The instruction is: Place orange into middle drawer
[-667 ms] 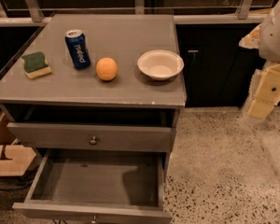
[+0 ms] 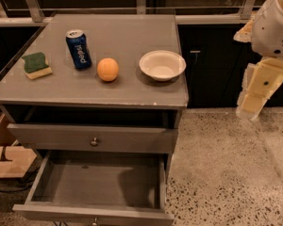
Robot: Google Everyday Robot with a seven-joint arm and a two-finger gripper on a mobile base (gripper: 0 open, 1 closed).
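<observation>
The orange sits on the grey cabinet top, between a blue soda can and a white bowl. The middle drawer is pulled out below it, and its dark grey inside holds nothing. My gripper hangs in the air to the right of the cabinet. It is well apart from the orange, well above the height of the cabinet top, and holds nothing I can see.
A green and yellow sponge lies at the left of the cabinet top. A shut drawer front with a round knob sits one tier above the open drawer. Speckled floor lies to the right. A wooden object stands at the left.
My gripper has shifted slightly to the left, toward the cabinet. The orange, can, bowl and drawers have not moved.
</observation>
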